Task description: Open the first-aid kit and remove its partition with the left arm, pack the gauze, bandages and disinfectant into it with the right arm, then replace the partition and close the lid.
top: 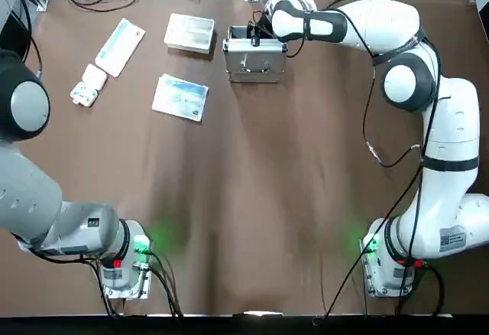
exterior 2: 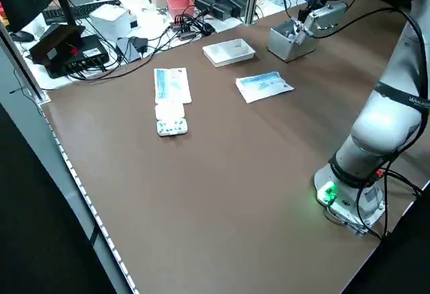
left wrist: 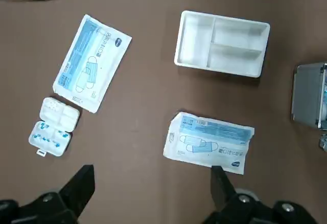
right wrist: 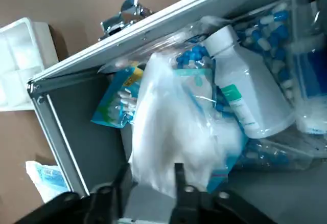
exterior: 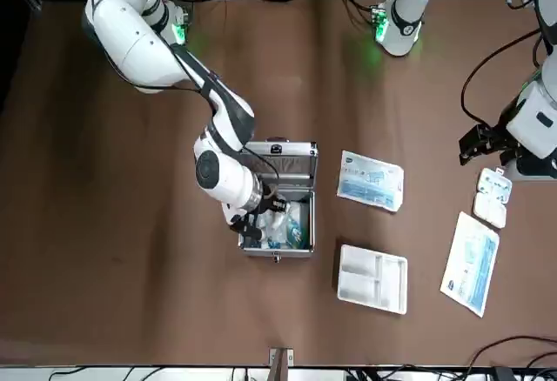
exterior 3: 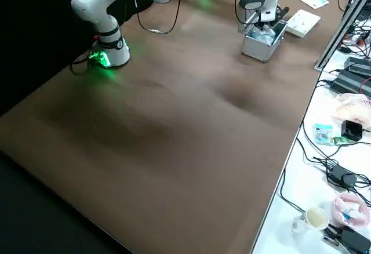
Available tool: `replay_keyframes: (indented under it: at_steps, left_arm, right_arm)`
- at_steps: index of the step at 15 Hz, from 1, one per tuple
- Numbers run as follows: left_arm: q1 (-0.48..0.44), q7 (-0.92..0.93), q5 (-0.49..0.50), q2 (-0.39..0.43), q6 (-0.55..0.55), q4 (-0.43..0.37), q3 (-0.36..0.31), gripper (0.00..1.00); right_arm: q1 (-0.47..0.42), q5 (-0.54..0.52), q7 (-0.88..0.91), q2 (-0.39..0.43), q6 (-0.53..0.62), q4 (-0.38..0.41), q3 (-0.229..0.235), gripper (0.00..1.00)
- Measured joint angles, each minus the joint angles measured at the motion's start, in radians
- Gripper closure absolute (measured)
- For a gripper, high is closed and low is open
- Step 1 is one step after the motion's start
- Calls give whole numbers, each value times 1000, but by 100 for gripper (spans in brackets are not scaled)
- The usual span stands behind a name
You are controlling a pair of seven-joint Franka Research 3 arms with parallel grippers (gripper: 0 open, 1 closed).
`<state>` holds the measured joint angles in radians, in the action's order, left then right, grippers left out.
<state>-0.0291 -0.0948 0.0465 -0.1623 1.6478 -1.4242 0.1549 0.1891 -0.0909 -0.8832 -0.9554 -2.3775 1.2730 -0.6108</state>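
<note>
The first-aid kit (exterior: pixel 280 224) stands open on the table (exterior: pixel 130 294), its lid (exterior: pixel 280 165) upright. The right end effector (right wrist: pixel 148 180) is inside the kit, its fingers closed on a soft white packet (right wrist: pixel 168 132), probably gauze. Beside the packet lies the disinfectant (right wrist: pixel 248 96), a small white bottle. The packet is light and limp, so it folds easily; a pinch in its middle is enough.

The partition (exterior: pixel 372 278) lies on the table just beside the kit. It is thin, stiff plastic, best held by one rim. The left end effector (left wrist: pixel 152 196) hovers spread open above the table, holding nothing.
</note>
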Motion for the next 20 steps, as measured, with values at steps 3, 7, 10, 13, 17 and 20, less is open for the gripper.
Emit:
replay_keyframes:
  at_steps: [3,7,10,13,17,20]
  left_arm:
    - [2,0,0,0,0,0,0,0]
    - [3,0,0,0,-4,0,2,0]
    - [3,0,0,0,-4,0,2,0]
    - [3,0,0,0,-3,0,2,0]
    - [21,2,0,-50,-2,-11,3,0]
    - [54,-8,0,-180,43,-15,11,0]
  right_arm:
    - [0,1,0,0,0,-4,8,33]
    - [-9,2,0,4,0,-27,9,23]
    - [-35,5,0,25,34,-51,8,23]
    - [-77,5,0,58,174,-80,7,23]
    - [-166,3,67,100,463,-148,9,21]
    - [-256,-4,141,152,594,-169,9,19]
